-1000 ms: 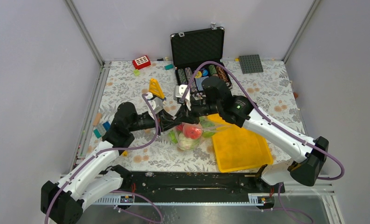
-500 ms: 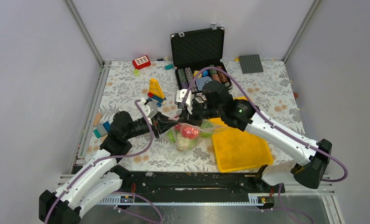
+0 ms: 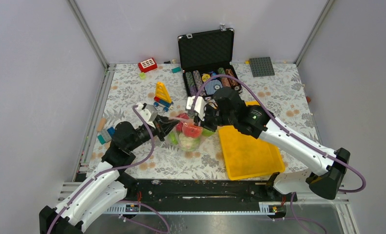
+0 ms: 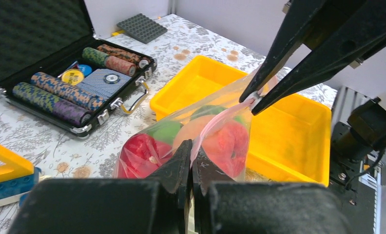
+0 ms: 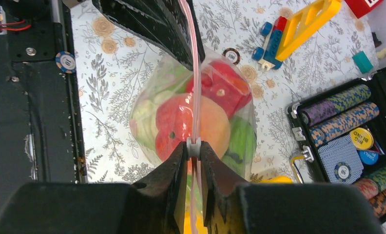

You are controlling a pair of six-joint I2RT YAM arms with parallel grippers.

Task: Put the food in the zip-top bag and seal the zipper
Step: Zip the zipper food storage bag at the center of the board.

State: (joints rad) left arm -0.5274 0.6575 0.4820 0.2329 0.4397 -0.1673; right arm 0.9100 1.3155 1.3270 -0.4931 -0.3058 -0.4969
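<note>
Left gripper [image 4: 191,148]: I'm clamping it shut on the zipper [image 4: 219,118] end.
Right gripper [image 5: 194,147]: I'm pinching the zipper farther along.
Zip-top bag [image 3: 188,141]: I'm holding it, food [image 5: 215,126] inside.

Pale grey walls [image 3: 35,73], floral-patterned table [image 3: 132,87]

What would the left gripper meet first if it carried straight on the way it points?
Probably the zip-top bag and its food, directly ahead of the left gripper; the right gripper lies beyond, though depth is unclear.
</note>
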